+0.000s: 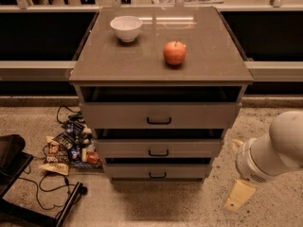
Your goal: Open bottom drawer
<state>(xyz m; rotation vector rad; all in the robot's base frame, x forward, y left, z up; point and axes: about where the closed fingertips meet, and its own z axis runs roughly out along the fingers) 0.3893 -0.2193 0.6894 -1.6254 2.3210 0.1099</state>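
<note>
The cabinet point(161, 65) has three grey-taupe drawers. The bottom drawer point(128, 171) is the lowest and slimmest, with a small black bar handle point(157, 175) at its middle; its front sits near the cabinet face with a dark gap above it. The middle drawer point(158, 148) and the tall top drawer point(158, 115) are above it. My gripper point(239, 195) hangs low at the right of the cabinet, near the floor, below the white arm point(272, 150). It is apart from the bottom drawer, to the right of the handle and slightly below it.
A white bowl point(126, 28) and a red apple point(174, 52) stand on the cabinet top. Snack packets point(66, 148) and black cables point(47, 188) lie on the floor at the left, beside a black object point(9, 157). Speckled floor point(156, 207) lies in front.
</note>
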